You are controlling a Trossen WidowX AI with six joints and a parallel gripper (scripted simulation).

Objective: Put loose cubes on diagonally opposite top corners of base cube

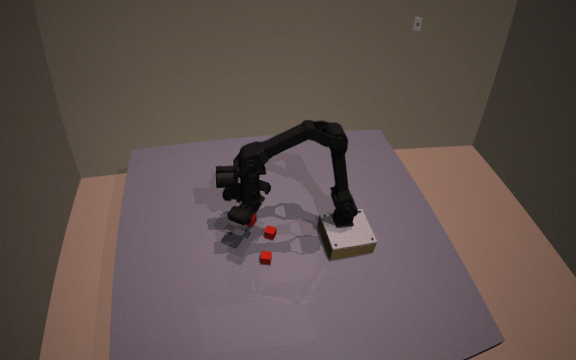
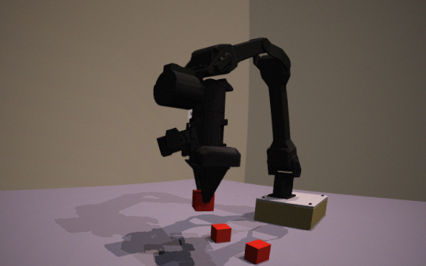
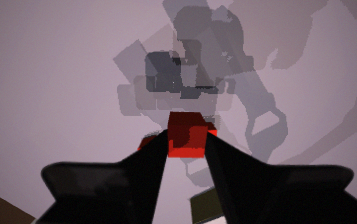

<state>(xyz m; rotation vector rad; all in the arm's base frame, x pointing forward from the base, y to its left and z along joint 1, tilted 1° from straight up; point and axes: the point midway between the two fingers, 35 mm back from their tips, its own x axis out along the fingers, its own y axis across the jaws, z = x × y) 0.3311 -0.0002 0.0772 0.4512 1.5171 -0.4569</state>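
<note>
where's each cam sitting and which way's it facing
Top: high, facing down at the mat; whole arm, mount and three red cubes show.
Exterior: low at the mat's side, facing across; whole arm shows, gripper shut on the held cube.
Wrist: on the arm, facing down past both fingers at the held cube.
Top and exterior share the two loose cubes.

In the wrist view we see only a sliver of a second red cube (image 3: 146,143) past the left finger (image 3: 144,170); the finger covers the rest. The gripper (image 3: 188,150) hides the sides of the held cube (image 3: 189,135). In the top view that cube (image 1: 252,220) is mostly behind the gripper (image 1: 243,215). The mat's (image 1: 168,300) near edge runs out of frame.
</note>
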